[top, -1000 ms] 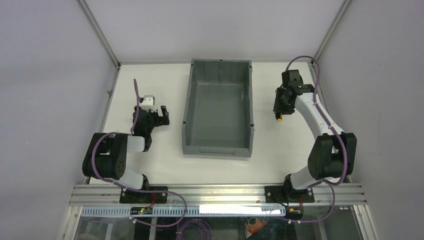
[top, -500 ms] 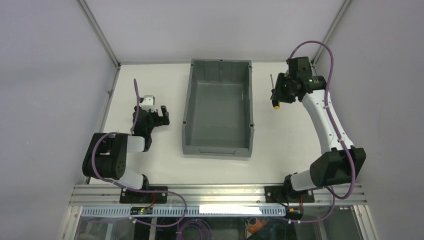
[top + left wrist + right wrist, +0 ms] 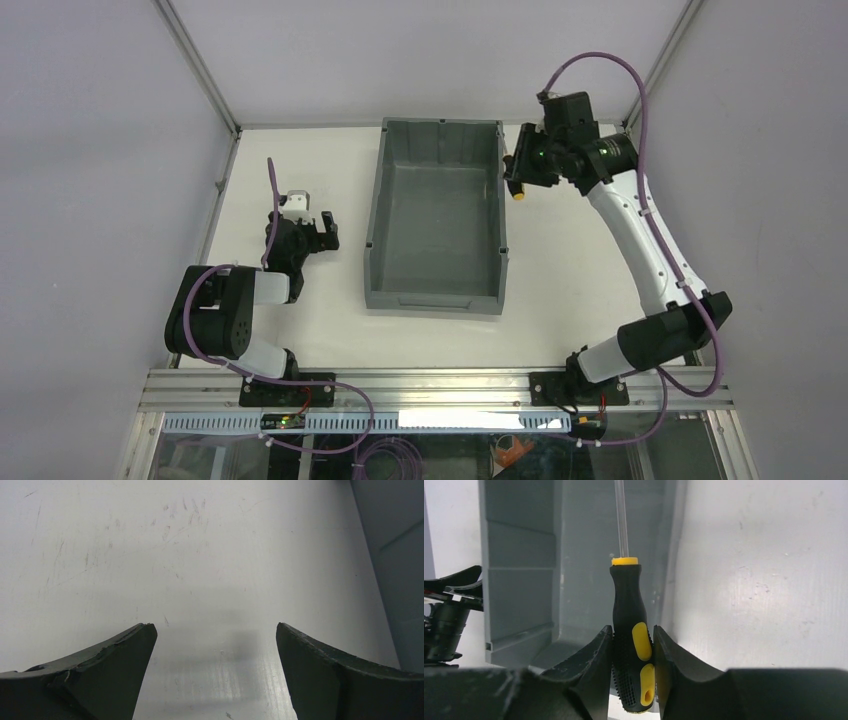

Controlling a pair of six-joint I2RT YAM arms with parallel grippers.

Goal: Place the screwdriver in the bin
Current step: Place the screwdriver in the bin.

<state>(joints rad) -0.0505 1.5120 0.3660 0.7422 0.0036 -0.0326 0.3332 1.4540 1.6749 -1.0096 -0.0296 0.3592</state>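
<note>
— Where is the screwdriver [image 3: 625, 595]?

— Off the table [image 3: 300, 320], in the right gripper [image 3: 632, 632]. Its two fingers press on the lower half of the black-and-yellow handle, one on each side, with no gap showing. The yellow collar and thin shaft stick out past the fingertips.

— And relative to the bin [image 3: 437, 296]?

— The bin stands mid-table, reaching to the far edge. From overhead the tool hangs at the bin's right wall, toward the table's far right corner. The wrist view sets the shaft against the bin's grey inside, with bare table to the right of the wall. So it appears to be about over the rim, not plainly over the middle of the floor.

— Why hold it by the handle?

— Probably because the thick ribbed part fills the fingers and resists twisting, while the thin shaft would slip.

— And why so high?

— The walls are tall, and carried above the rim the tool cannot catch on them.

— What about the other arm?

— The left gripper [image 3: 215, 627] hovers low over the table just to the left of the bin. Its fingers are spread wide with nothing between them. It seems parked clear of the route.

— What remains?

— Judging by this, a little more travel over the bin floor, then release. Let go at the rim, the handle could strike the wall and fall outside.
</note>
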